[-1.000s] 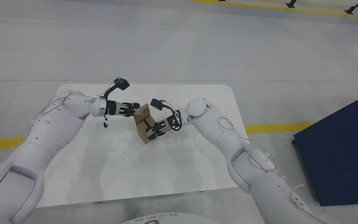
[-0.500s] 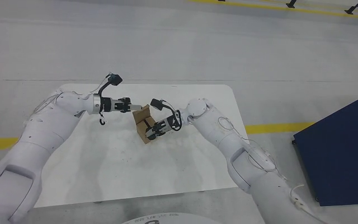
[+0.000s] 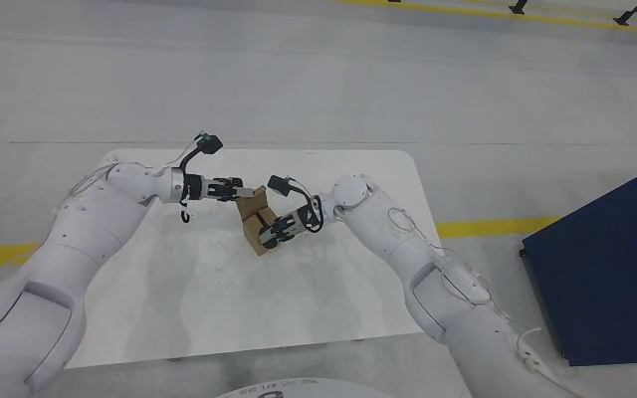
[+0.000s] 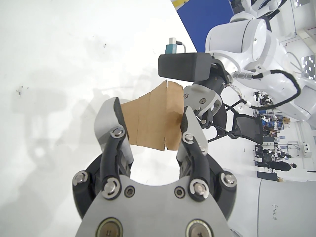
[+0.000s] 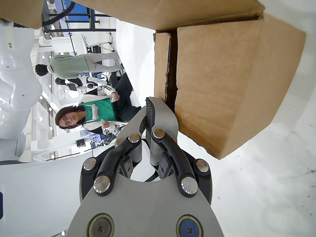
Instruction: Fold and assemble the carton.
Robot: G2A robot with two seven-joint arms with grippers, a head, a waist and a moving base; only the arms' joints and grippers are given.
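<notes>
A brown cardboard carton [image 3: 257,212], partly folded with loose flaps, rests tilted near the middle of the white table [image 3: 199,298]. My left gripper [image 3: 242,191] is at its far-left side. In the left wrist view this gripper [image 4: 151,117] is open, and a carton flap [image 4: 153,124] lies just beyond its fingertips, spanning the gap. My right gripper [image 3: 269,236] sits at the carton's right side. In the right wrist view it [image 5: 148,104] is shut, its tips against the edge of a flap of the carton [image 5: 222,87], with no cardboard seen between the pads.
The table's front half and left side are bare white surface. Its right edge [image 3: 423,229] lies behind the right arm. A blue panel [image 3: 597,269] stands on the floor to the right, off the table.
The left gripper drew back from the carton half a second ago and has come back up to its flap. The right arm and the carton have kept still.
</notes>
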